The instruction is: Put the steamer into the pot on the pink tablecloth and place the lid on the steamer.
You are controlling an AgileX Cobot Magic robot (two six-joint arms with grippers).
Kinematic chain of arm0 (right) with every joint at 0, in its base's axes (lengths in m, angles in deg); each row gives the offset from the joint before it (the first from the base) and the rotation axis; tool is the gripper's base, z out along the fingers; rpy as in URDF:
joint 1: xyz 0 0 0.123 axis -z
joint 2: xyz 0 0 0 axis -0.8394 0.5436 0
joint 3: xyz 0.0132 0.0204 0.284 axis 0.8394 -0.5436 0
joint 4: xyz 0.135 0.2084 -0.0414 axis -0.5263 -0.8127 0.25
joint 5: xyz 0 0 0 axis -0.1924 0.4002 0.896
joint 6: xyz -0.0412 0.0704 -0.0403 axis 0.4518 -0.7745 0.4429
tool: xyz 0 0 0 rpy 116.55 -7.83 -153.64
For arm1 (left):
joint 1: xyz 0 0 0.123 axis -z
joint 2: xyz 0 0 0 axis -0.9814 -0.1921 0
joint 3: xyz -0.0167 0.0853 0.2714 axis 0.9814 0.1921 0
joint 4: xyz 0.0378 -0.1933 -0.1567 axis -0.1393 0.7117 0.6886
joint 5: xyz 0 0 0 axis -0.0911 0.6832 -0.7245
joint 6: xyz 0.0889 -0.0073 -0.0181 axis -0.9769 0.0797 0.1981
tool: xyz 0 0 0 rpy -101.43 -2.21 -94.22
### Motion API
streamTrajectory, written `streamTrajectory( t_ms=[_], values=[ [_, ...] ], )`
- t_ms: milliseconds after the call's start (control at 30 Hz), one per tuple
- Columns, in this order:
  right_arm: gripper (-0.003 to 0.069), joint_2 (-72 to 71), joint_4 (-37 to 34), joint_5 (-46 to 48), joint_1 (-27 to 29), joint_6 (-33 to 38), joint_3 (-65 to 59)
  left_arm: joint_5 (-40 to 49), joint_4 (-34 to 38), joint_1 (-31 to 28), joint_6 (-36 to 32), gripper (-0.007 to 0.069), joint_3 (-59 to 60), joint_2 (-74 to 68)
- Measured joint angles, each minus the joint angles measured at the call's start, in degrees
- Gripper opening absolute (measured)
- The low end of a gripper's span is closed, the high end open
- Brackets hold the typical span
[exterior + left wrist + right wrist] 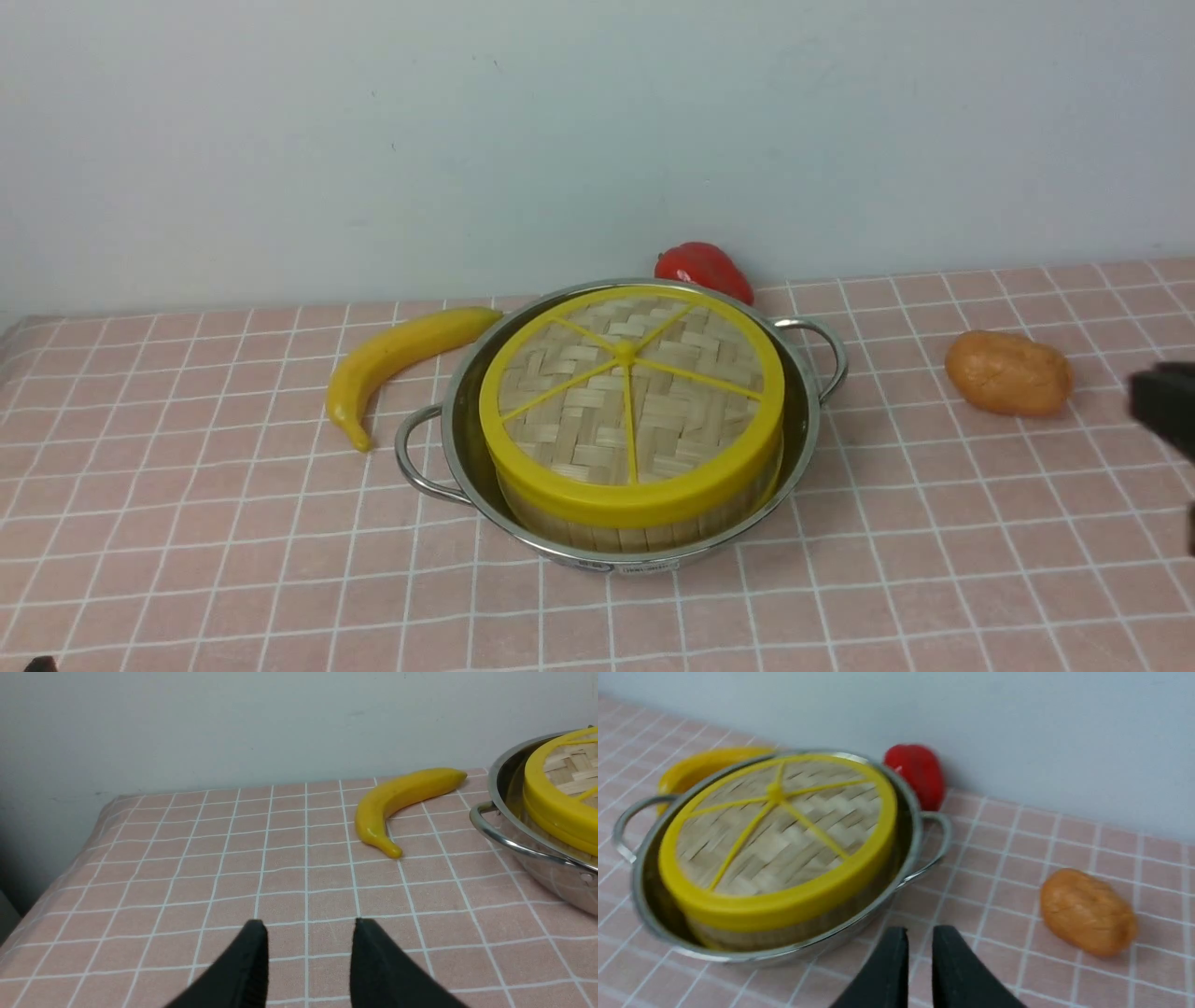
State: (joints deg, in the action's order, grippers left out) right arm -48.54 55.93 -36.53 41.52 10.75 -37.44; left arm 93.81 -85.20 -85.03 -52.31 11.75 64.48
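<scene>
Left gripper (308, 933): fingers spread, holding nothing, above bare cloth.
Right gripper (920, 940): fingers parted by a narrow gap, nothing between them.
Pink tablecloth (187, 523): grid lines run toward the wall.
Pot (803, 411): on the cloth, middle; handles point left-near and right-far; small label on the front wall, unreadable.
Steamer (644, 523): upright inside the pot.
Lid (630, 406): flat on the steamer.
</scene>
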Motion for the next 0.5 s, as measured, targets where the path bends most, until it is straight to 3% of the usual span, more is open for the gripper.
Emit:
streamTrajectory(
  t_ms=[67,200,500],
  values=[
    [0.0128,-8.4,0.0,-5.0,5.7,-0.4,-6.5,0.0,0.0,0.0,0.0,0.0243,0.0,0.0],
    [0.0148,-19.6,0.1,-8.9,11.3,-0.6,-14.5,0.0,0.0,0.0,0.0,0.0243,0.0,0.0],
    [0.0193,-35.0,0.1,-9.6,12.9,-0.6,-27.4,0.0,0.0,0.0,0.0,0.0243,0.0,0.0]
  ],
)
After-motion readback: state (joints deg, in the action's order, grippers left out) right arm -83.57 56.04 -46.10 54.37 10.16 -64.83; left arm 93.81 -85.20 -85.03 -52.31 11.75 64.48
